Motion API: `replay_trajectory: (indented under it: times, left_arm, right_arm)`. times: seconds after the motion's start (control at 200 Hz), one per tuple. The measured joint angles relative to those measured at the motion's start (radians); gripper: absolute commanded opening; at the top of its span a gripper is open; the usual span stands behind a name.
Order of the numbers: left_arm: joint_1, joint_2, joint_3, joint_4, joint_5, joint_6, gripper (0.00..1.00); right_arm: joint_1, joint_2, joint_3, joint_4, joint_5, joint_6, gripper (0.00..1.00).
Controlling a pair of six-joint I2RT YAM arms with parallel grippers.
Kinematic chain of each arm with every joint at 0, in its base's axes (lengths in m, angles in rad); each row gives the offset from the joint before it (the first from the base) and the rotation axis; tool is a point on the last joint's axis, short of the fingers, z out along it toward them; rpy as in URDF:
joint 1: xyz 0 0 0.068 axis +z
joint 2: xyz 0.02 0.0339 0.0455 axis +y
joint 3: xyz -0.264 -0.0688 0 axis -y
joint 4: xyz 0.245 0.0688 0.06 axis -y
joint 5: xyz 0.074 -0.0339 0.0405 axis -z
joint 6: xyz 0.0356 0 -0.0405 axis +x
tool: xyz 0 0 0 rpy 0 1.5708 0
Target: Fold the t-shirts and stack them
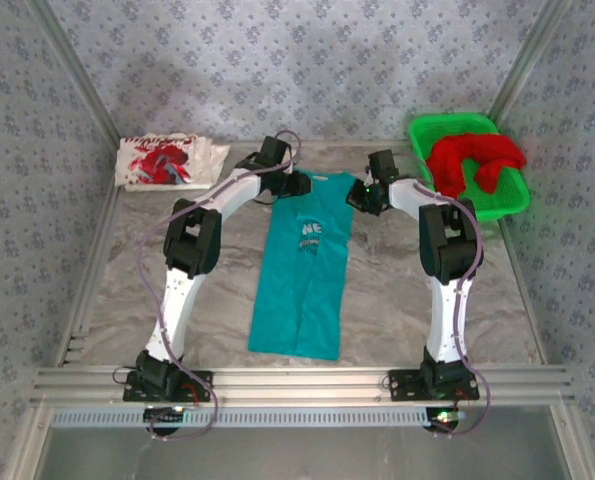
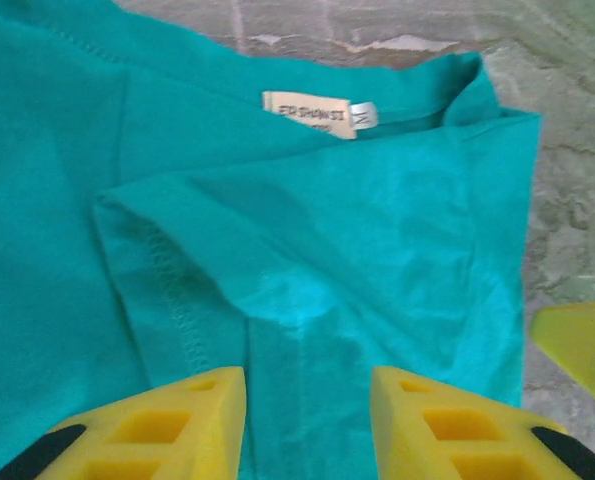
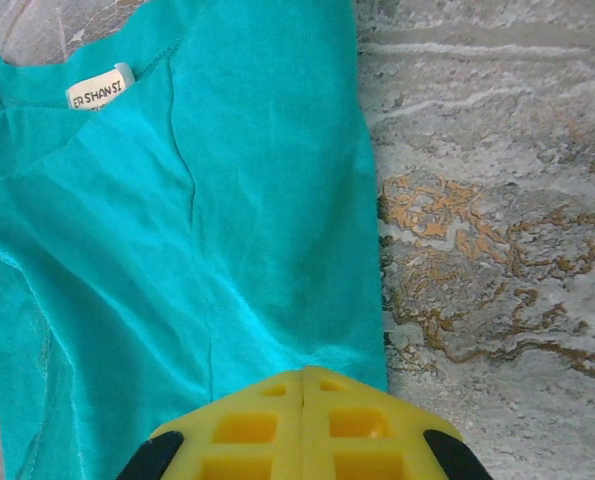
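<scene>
At the middle of the bench (image 1: 127, 300) lies the teal t-shirt (image 1: 302, 290), its white chest lettering facing up. Both sides are turned in, so it makes one long narrow strip from the collar at the far end to the hem near the arm bases. That suggests the lengthwise fold is done and the crosswise folds are left to do.

The left fingers (image 2: 217, 420) stand apart over the collar end, close to the neck label (image 2: 307, 113). Cloth lies flat beneath the gap and nothing is gripped. The right fingers (image 3: 305, 420) are pressed together at the shirt's right edge near the same end. Whether a thin bit of cloth is caught between them cannot be told.

The white t-shirt (image 1: 162, 162) with red print sits folded at the far left corner, well apart from the teal one. It looks finished and would likely serve as the base of the stack. The red t-shirt (image 1: 472, 158) lies crumpled in the green basket (image 1: 505, 207) at the far right, not yet begun. So about one shirt of three is done and one is midway, with no stacking done.

The bench top is a flat, matte, grey marbled sheet with rusty veins. Patterned grey-blue walls (image 1: 307, 60) close three sides, and aluminium rails (image 1: 307, 380) run along the near edge.
</scene>
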Motion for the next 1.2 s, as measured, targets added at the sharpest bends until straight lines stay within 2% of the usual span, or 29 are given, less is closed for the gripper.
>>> replay_trajectory:
  times: [0.455, 0.67, 0.75, 0.824, 0.904, 1.034, 1.204]
  left_arm:
    - [0.000, 0.128, 0.209, -0.074, -0.024, 0.002, 0.41]
    - [0.000, 0.168, 0.245, -0.106, -0.024, 0.002, 0.42]
    - [0.000, 0.177, 0.255, -0.112, -0.024, 0.001, 0.39]
    - [0.000, 0.188, 0.270, -0.112, -0.024, 0.000, 0.29]
    - [-0.001, 0.201, 0.292, -0.113, -0.023, 0.001, 0.25]
    - [-0.001, 0.222, 0.338, -0.117, -0.015, 0.002, 0.00]
    - [-0.001, 0.246, 0.400, -0.130, -0.013, -0.002, 0.00]
  right_arm:
    - [-0.001, 0.000, 0.000, 0.004, -0.019, 0.000, 0.00]
    - [-0.001, 0.000, 0.000, 0.008, -0.029, 0.001, 0.00]
    - [-0.002, 0.000, 0.000, 0.009, -0.037, 0.001, 0.00]
    - [-0.004, 0.000, 0.000, 0.011, -0.043, 0.002, 0.00]
    - [-0.005, 0.000, 0.000, 0.016, -0.046, 0.004, 0.00]
    - [-0.006, 0.000, 0.000, 0.022, -0.045, 0.004, 0.00]
    - [-0.009, 0.000, 0.000, 0.024, -0.045, 0.004, 0.00]
